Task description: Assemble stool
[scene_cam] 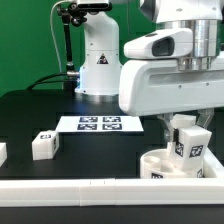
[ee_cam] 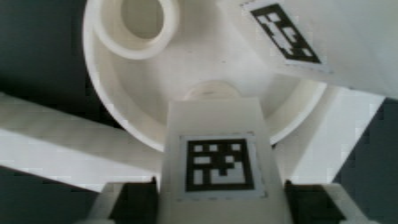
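Note:
The round white seat disc [scene_cam: 160, 166] lies at the exterior view's lower right, against the front rail. My gripper [scene_cam: 190, 130] hangs over it, shut on a white leg block [scene_cam: 192, 148] with a tag on its face. In the wrist view the held leg block [ee_cam: 222, 150] sits between my fingers [ee_cam: 128, 202], its end down on the seat disc [ee_cam: 134, 95] near a round socket [ee_cam: 139, 28]. My gripper [ee_cam: 222, 196] grips it at both sides. A second tagged leg [ee_cam: 285, 35] stands upright on the disc. Another leg block [scene_cam: 43, 145] stands loose on the table.
The marker board [scene_cam: 100, 123] lies mid-table in front of the robot base [scene_cam: 98, 60]. A white rail [scene_cam: 90, 196] runs along the front edge and also shows in the wrist view [ee_cam: 54, 130]. A further white part [scene_cam: 2, 152] shows at the exterior view's left edge.

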Robot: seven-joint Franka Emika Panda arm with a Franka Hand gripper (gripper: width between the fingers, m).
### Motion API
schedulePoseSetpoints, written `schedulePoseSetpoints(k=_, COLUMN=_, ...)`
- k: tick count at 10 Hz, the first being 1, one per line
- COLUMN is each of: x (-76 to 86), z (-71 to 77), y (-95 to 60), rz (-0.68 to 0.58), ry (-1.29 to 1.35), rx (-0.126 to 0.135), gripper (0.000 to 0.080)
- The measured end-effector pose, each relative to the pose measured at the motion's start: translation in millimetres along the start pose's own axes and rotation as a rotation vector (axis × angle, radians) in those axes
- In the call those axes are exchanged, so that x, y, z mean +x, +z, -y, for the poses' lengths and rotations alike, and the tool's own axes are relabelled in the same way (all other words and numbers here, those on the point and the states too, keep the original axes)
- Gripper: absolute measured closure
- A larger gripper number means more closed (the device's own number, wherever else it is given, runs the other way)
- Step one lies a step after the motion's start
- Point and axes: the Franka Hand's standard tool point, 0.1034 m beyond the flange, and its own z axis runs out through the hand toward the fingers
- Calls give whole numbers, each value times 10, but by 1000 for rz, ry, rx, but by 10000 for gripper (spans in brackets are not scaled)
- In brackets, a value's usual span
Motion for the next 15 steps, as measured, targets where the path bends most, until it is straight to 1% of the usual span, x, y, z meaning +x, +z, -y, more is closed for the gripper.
schedulePoseSetpoints(k=1, x=-7, z=-66, y=18, rz=-6, ry=97, rx=17, gripper=462)
schedulePoseSetpoints(k=2, x=15, z=-115, y=18, rz=-29, ry=146, rx=22, gripper=462)
schedulePoseSetpoints(k=4, x=33, z=-108, y=19, rz=-48, ry=357, rx=25, gripper=461)
schedulePoseSetpoints(k=5, x=34, z=-110, y=18, rz=-48, ry=391, rx=26, gripper=461)
schedulePoseSetpoints(k=10, x=45, z=-114, y=12, rz=-48, ry=778, rx=37, gripper=459)
schedulePoseSetpoints(k=11, x=45, z=-113, y=12, rz=-47, ry=809, rx=38, gripper=459)
schedulePoseSetpoints(k=12, x=45, z=-102, y=12, rz=-45, ry=900, rx=45, gripper=459)
schedulePoseSetpoints(k=14, x=51, z=4, y=15, rz=-31, ry=1188, rx=75, gripper=459)
schedulePoseSetpoints(k=15, x=51, z=23, y=18, rz=-29, ry=1229, rx=77, gripper=459)
